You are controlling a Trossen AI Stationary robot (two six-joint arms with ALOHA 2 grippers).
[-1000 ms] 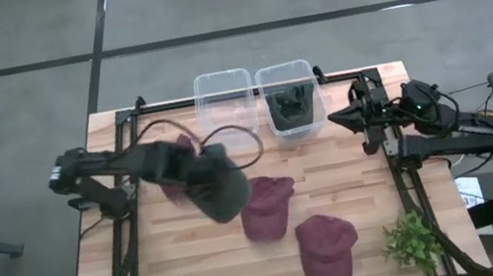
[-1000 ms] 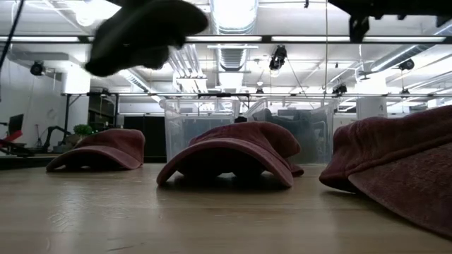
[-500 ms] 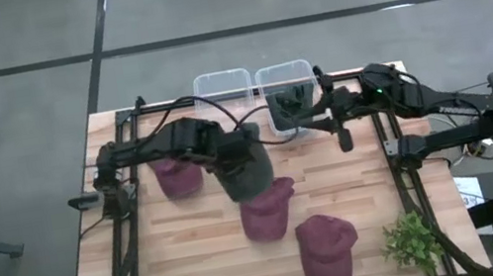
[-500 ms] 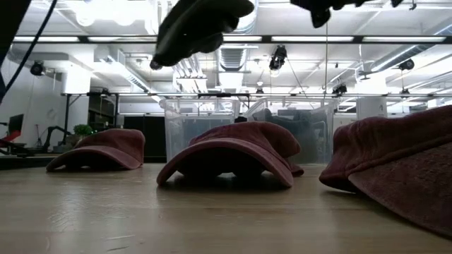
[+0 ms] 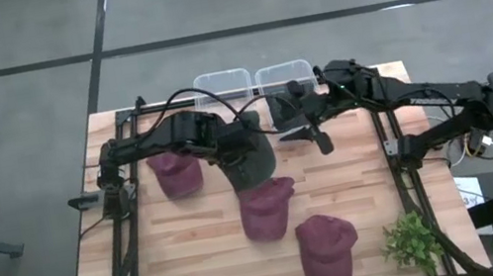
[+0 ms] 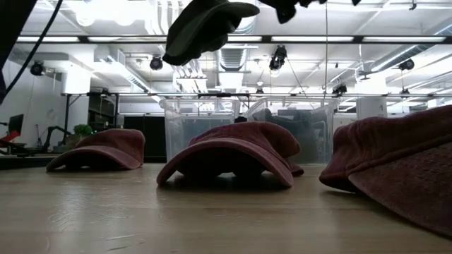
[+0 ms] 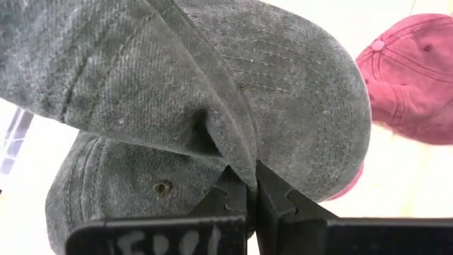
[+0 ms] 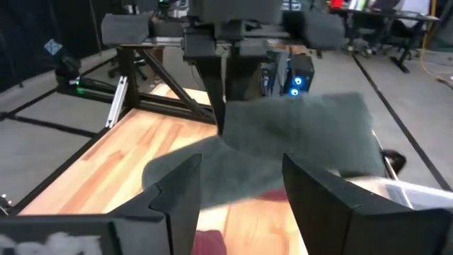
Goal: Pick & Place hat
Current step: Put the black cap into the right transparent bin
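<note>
Above the middle of the worktop, toward its far edge, the left gripper (image 7: 249,191) pinches a grey hat (image 5: 248,161) by its crown, letting it hang clear of the maroon hats (image 5: 268,208). The right gripper (image 5: 308,128), fingers spread, faces it, apparently readying a handover toward the bins (image 5: 222,86).

Right-hand maroon cap (image 6: 406,166) cut off by low view's edge, bin contents (image 6: 304,137) perhaps dark hats, blurred

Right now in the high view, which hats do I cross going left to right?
Maroon hat beside the left frame → grey hat held up by the left gripper → second maroon hat just below it → third maroon hat nearest the plant.
</note>
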